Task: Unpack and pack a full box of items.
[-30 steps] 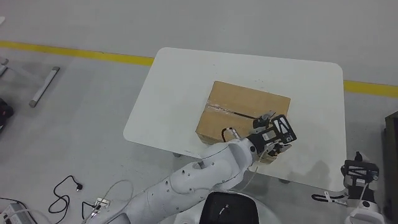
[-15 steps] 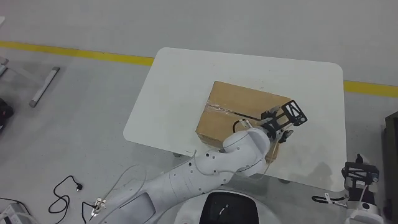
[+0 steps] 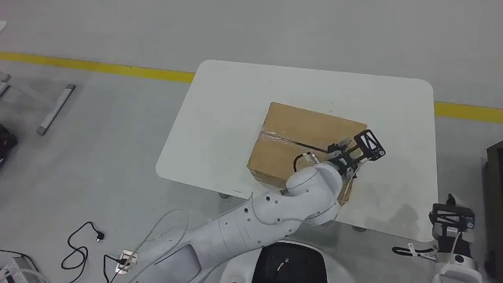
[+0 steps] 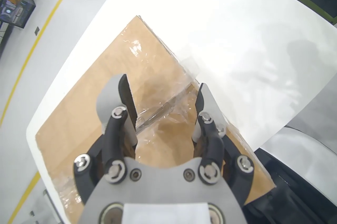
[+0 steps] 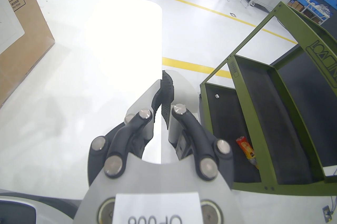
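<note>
- Swung out from the near right corner of the box, the left jaws now hang over its right edge, spread open and empty above the clear tape on the top seam
- The box sits shut on the table, right of centre and toward the near edge
- The right jaws rest pressed together, holding nothing, off the table's near right corner
- The step in hand looks to be breaking the seal: bring one jaw tip down on the seam at the edge, keep it shallow, and draw along the tape; the box may slide, so press lightly
</note>
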